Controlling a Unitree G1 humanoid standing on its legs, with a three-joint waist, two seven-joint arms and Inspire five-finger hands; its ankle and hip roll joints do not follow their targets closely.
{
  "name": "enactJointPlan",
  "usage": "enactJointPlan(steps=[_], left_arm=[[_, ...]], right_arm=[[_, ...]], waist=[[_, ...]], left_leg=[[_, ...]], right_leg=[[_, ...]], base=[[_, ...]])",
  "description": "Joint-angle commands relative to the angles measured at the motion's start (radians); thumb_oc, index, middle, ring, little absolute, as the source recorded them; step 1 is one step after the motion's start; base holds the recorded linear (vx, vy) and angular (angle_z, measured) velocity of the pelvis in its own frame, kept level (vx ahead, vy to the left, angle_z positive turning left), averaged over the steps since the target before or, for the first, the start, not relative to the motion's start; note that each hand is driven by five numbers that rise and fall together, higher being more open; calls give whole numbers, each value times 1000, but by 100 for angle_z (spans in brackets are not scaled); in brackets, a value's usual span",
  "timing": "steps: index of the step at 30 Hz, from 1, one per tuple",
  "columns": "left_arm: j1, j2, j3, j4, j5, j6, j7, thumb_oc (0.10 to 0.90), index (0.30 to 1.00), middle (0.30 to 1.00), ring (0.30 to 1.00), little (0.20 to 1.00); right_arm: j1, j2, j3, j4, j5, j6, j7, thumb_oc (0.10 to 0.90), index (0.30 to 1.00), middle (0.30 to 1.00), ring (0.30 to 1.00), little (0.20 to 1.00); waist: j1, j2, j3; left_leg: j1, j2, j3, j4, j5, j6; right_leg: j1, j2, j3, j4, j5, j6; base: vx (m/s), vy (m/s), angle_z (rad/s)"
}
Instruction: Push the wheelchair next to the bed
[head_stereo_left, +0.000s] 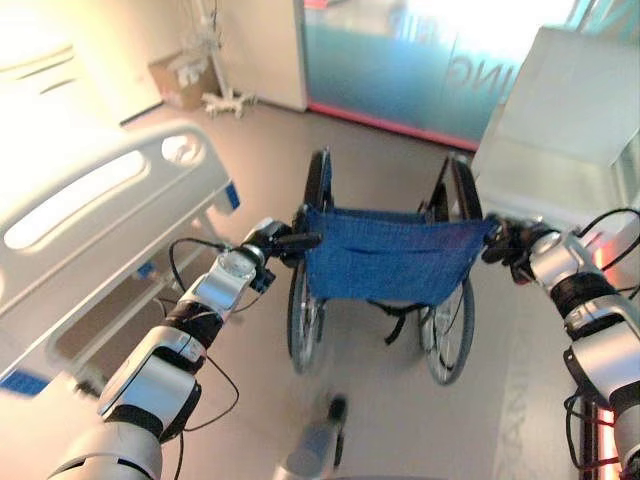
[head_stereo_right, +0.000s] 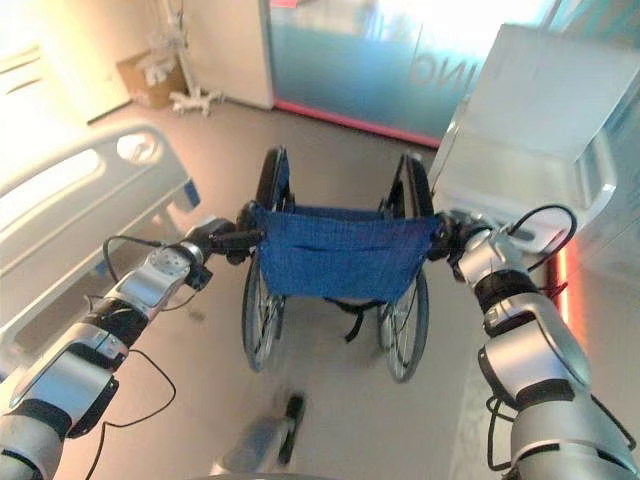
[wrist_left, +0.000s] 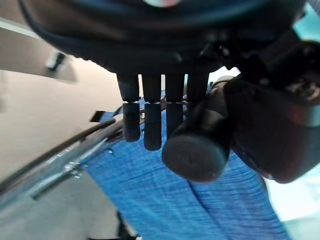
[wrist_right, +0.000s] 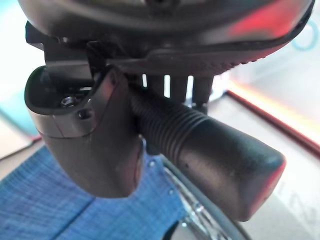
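Blue woven fabric forms the backrest of the wheelchair (head_stereo_left: 385, 262), which stands on smooth grey floor (head_stereo_left: 400, 420) facing away from the robot. Left hand (head_stereo_left: 268, 243) has its fingers curled round the left push handle (wrist_left: 197, 145), a black cylindrical grip. Right hand (head_stereo_left: 507, 243) is wrapped round the ribbed black right push handle (wrist_right: 210, 150). Spoked wheels with thin dark tyres flank the seat. White moulded bed (head_stereo_left: 110, 215) with a rounded footboard lies just left of the chair; a pale chair (head_stereo_left: 565, 130) stands close on the right. Open floor extends ahead toward the glass partition (head_stereo_left: 420, 60).
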Motion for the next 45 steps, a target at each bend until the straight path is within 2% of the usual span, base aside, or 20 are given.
enactJointPlan(steps=[1, 4, 6, 9, 11, 12, 14, 17, 18, 22, 24, 25, 26, 30, 37, 39, 41, 42, 44, 45], left_arm=[[33, 34, -48, 160, 137, 33, 48, 400, 300, 300, 300, 300], [24, 21, -65, 172, 142, 26, 56, 400, 300, 300, 300, 300], [41, 7, -72, 174, 149, 20, 66, 400, 300, 300, 300, 300], [73, -9, -60, 169, 160, 16, 83, 400, 300, 300, 300, 300], [98, -12, -43, 158, 174, 14, 99, 400, 300, 300, 300, 300], [99, 3, -23, 148, 171, 9, 108, 400, 300, 300, 300, 300], [90, 21, -10, 133, 164, -1, 96, 400, 300, 300, 300, 300], [80, 26, -11, 109, 157, -2, 72, 400, 300, 300, 300, 300], [70, 19, -14, 100, 154, -1, 56, 400, 300, 300, 300, 300], [52, -4, -24, 109, 154, 2, 39, 400, 300, 300, 300, 300], [56, -13, -29, 116, 128, 29, 39, 400, 300, 300, 300, 300], [60, -16, -37, 118, 130, 45, 43, 400, 300, 300, 300, 300], [62, -17, -38, 117, 130, 47, 44, 400, 300, 300, 300, 300], [78, -43, -36, 132, 129, 47, 65, 400, 300, 300, 300, 300], [111, -68, -25, 141, 111, -27, 93, 400, 300, 300, 300, 300], [133, -74, -15, 137, 120, -41, 93, 400, 300, 300, 300, 300], [161, -87, -3, 118, 148, -40, 96, 400, 300, 300, 300, 300], [165, -89, -2, 115, 151, -40, 99, 400, 300, 300, 300, 300], [174, -90, 7, 97, 159, -33, 92, 400, 300, 300, 300, 300], [175, -88, 8, 97, 158, -35, 90, 400, 300, 300, 300, 300]], right_arm=[[-18, 54, 76, -94, -61, -259, 72, 400, 300, 300, 300, 300], [-17, 65, 67, -58, -50, -279, 60, 400, 300, 300, 300, 300], [11, 64, 57, -47, -45, -291, 55, 400, 300, 300, 300, 300], [31, 61, 61, -66, -50, -287, 60, 400, 300, 300, 300, 300], [31, 61, 67, -105, -49, -263, 61, 400, 300, 300, 300, 300], [2, 55, 76, -141, -53, -238, 65, 400, 300, 300, 300, 300], [-32, 38, 90, -165, -50, -220, 70, 400, 300, 300, 300, 300], [-65, 6, 103, -186, -57, -183, 95, 400, 300, 300, 300, 300], [-88, -11, 112, -191, -52, -162, 108, 400, 300, 300, 300, 300], [-125, -35, 119, -196, -52, -144, 134, 400, 300, 300, 300, 300], [-133, -46, 126, -207, -39, -153, 155, 400, 300, 300, 300, 300], [-132, -48, 127, -222, -40, -152, 159, 400, 300, 300, 300, 300], [-132, -48, 127, -224, -39, -152, 160, 400, 300, 300, 300, 300], [-127, -60, 140, -218, -57, -200, 160, 400, 300, 300, 300, 300], [-105, -73, 129, -227, -101, -240, 123, 400, 300, 300, 300, 300], [-95, -79, 128, -231, -92, -245, 103, 400, 300, 300, 300, 300], [-74, -65, 123, -237, -94, -252, 66, 400, 300, 300, 300, 300], [-72, -62, 123, -239, -95, -255, 62, 400, 300, 300, 300, 300], [-59, -45, 120, -228, -102, -256, 41, 400, 300, 300, 300, 300], [-57, -42, 117, -223, -104, -259, 41, 400, 300, 300, 300, 300]], waist=[[-4, 2, 15], [-3, 3, 1], [-18, -12, -16], [-40, -9, -23], [-68, 7, -6], [-103, 25, 35], [-139, 16, 79], [-164, 2, 92], [-178, -7, 85], [-196, -25, 60], [-199, -21, 49], [-201, -18, 51], [-201, -17, 51], [-225, 6, 40], [-245, 27, 7], [-239, 26, -2], [-200, 15, 8], [-192, 14, 11], [-152, 13, 45], [-145, 14, 51]], left_leg=[[-102, -36, -16, 55, -77, 8], [-101, -54, -35, 52, -86, 22], [-75, -93, -65, 36, -90, 39], [-41, -98, -73, 22, -92, 38], [25, -85, -86, 10, -109, 26], [87, -68, -104, -1, -149, 24], [119, -89, -136, 20, -205, 33], [150, -108, -192, 48, -264, 34], [173, -100, -239, 62, -299, 24], [217, -32, -296, 88, -371, -11], [249, 28, -282, 75, -359, -44], [255, 71, -254, 72, -311, -68], [256, 78, -250, 70, -299, -72], [267, 195, -139, 21, -64, -124], [301, 261, -74, 4, 81, -158], [297, 260, -76, 31, 111, -160], [222, 171, -114, 55, 68, -129], [206, 156, -119, 58, 61, -125], [87, 73, -82, 76, 15, -106], [65, 58, -74, 77, 8, -103]], right_leg=[[91, -59, -87, 42, 276, 27], [78, -61, -60, 106, 328, 29], [45, -27, -19, 147, 386, 42], [-12, -10, -10, 113, 378, 35], [-148, -29, -47, 41, 357, 25], [-315, -55, -59, 6, 380, 18], [-409, -76, -28, -89, 427, 32], [-426, -99, 16, -258, 493, 67], [-435, -105, 69, -320, 512, 79], [-447, -95, 123, -238, 481, 81], [-456, -92, 85, -152, 450, 81], [-452, -92, 45, -116, 424, 70], [-449, -91, 38, -113, 420, 67], [-385, -59, -80, -116, 361, 17], [-332, -24, -161, -98, 288, -40], [-307, -9, -173, -104, 273, -57], [-235, 17, -154, -139, 264, -63], [-224, 20, -150, -145, 263, -63], [-144, 43, -134, -178, 245, -64], [-132, 47, -132, -184, 243, -64]], base=[[147, 109, -88], [268, 171, -14], [358, 134, -23], [364, 66, -8], [316, -48, -34], [268, -66, -33], [402, -146, -5], [544, -229, 108], [457, -224, 160], [534, -393, 96], [472, -416, 68], [322, -262, 45], [362, -312, 29], [340, -292, 47], [255, -203, 57], [294, -235, 45], [349, -266, 21], [290, -195, -8], [321, -190, -26], [429, -224, -29]])
